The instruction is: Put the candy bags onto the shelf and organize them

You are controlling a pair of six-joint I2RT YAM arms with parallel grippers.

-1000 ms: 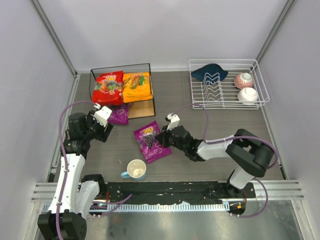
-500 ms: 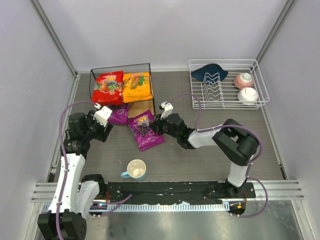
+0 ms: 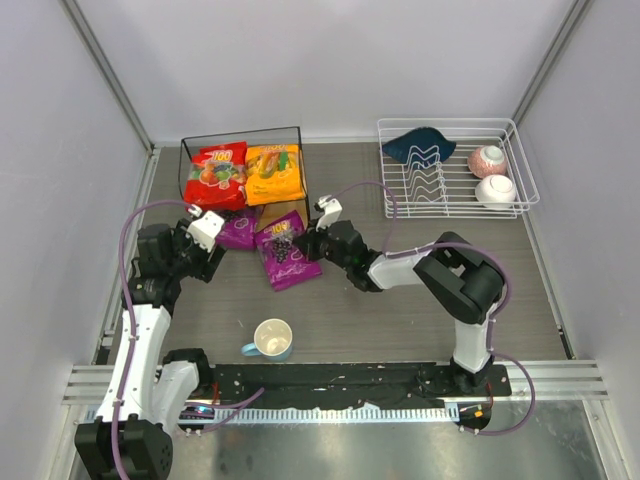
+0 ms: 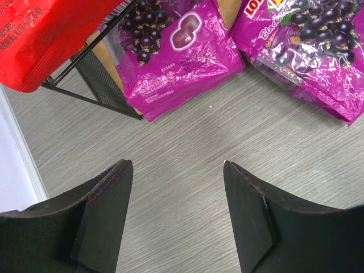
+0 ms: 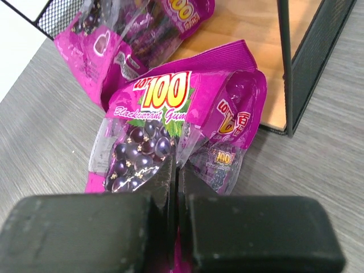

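Purple bag (image 3: 283,258) reaches shelf (image 5: 239,25), right jaws clamped

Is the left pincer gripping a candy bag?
No, the left pincer stands open over the table, and the nearest purple bag lies ahead of it, untouched.

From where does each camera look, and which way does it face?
Top external: above, behind the bases, looking down at the table; left arm and right arm show.
Left wrist: low, facing the shelf; open left pincer shows.
Right wrist: low, facing the shelf's lower board; right pincer shows, shut on the nearer purple bag.
Shared: both wrist views see that bag and the shelved purple bag.
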